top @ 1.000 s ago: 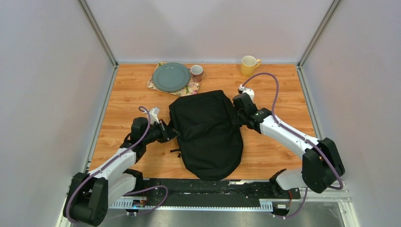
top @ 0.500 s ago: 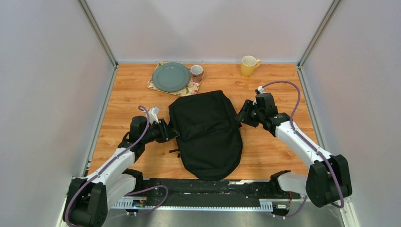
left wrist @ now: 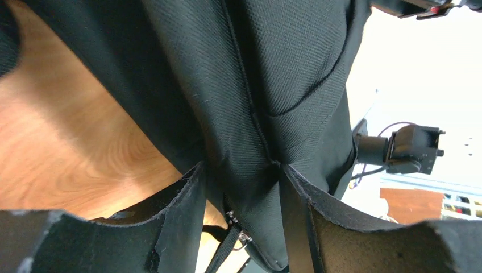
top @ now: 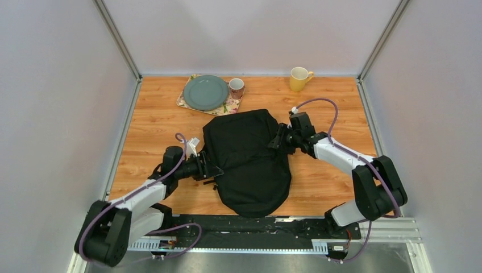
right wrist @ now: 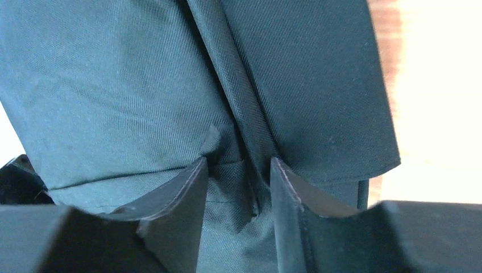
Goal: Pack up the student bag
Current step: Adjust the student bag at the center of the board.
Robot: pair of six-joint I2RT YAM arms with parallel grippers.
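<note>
Left gripper and right gripper, parted, straddle student bag folds on wooden table, grey walls

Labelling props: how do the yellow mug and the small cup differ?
The yellow mug is larger; the small cup is pinkish-brown with a light inside. The yellow mug stands on bare table, back right; the small cup on the floral mat beside the grey plate. Both stand upright.

Both arms reach inward and low, the left gripper and right gripper with jaws seemingly parted.
</note>
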